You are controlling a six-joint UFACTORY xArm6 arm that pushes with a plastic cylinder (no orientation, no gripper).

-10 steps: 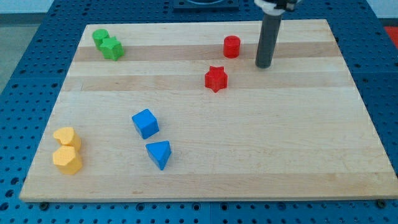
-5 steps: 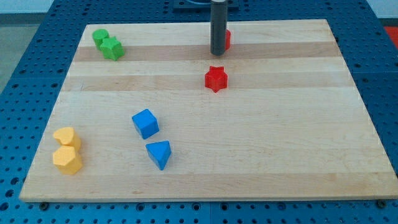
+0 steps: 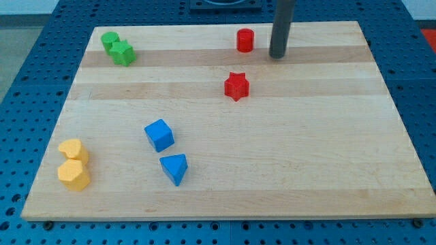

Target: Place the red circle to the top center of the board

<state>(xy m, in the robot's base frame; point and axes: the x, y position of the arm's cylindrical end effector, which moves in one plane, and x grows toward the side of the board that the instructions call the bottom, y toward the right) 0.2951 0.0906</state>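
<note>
The red circle stands near the top edge of the wooden board, a little right of centre. My tip is to the right of it and slightly lower, clearly apart from it. The red star lies below the circle.
A green circle and another green block sit at the top left. A blue cube and a blue triangle lie left of centre. Two yellow blocks, one above the other, sit at the bottom left.
The red circle has moved up and a little left toward the top edge. My tip swept left past the circle, then came back to its right side.
</note>
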